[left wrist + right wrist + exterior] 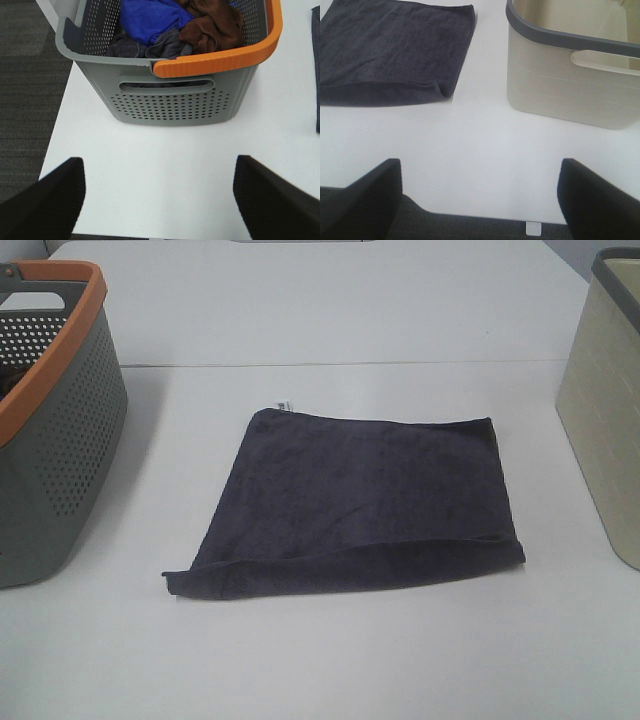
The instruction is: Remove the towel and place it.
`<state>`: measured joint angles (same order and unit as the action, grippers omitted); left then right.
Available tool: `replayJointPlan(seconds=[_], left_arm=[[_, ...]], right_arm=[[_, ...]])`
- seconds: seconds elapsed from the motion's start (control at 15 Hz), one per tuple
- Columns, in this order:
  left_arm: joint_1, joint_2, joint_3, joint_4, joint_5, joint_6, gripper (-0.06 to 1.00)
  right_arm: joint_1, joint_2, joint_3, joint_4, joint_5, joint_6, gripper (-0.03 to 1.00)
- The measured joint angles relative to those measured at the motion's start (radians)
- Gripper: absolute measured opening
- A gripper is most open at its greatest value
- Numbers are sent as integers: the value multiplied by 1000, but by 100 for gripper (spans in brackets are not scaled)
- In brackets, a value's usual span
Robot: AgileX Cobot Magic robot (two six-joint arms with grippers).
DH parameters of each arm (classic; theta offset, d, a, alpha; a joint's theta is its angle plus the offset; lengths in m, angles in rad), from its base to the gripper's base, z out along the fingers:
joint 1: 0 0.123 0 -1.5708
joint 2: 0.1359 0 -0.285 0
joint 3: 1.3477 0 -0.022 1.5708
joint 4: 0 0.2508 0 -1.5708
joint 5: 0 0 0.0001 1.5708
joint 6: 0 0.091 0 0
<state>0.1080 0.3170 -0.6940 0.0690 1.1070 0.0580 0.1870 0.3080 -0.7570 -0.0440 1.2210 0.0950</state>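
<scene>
Nearest to us, we are seeing the bare white table (330, 660) running along the front edge, with nothing of either arm showing in the high view. In the left wrist view, the left gripper (160, 200) is hanging with its two dark fingers (47, 200) spread wide apart and nothing between them, over the table near its edge. In the right wrist view, the right gripper (480, 200) is likewise standing wide open and empty, its black fingers (362, 200) framing plain tabletop by the table's edge. Moving on, we are finding the towel (350, 505) lying flat in the middle of the table, dark navy-grey and folded, with its near edge doubled over into a soft lip and one near corner trailing out toward the left. It is sitting between the two baskets, touching neither, and well clear of both grippers. At its far left corner a small white tag (282, 405) is peeking out. To the left, the grey perforated basket (70, 460) with the orange rim (220, 62) is standing upright on the table; the left wrist view is showing us a blue cloth (147, 17), a brown cloth (215, 22) and some grey cloth (165, 47) heaped inside it. To the right, the cream basket (570, 95) with the dark grey rim (555, 36) is standing upright just beside the towel's right edge, and what we are seeing of its inside looks bare. Farthest off, a seam (340, 364) is crossing the tabletop behind the towel.
</scene>
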Motion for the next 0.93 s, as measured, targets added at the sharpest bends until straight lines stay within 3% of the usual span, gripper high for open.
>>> replayJointPlan(seconds=[0.4,0.67,0.93], left_arm=[[0,-295,147,-69,0,67,77],[0,-322,181,-154,-29,81,77],[0,-322,196,-156,-56,38,77]], right_arm=[[0,-292,163,74,-29,-111,75],[0,-312,235,181,-99,-192,75],[0,-312,253,192,-142,-207,75]])
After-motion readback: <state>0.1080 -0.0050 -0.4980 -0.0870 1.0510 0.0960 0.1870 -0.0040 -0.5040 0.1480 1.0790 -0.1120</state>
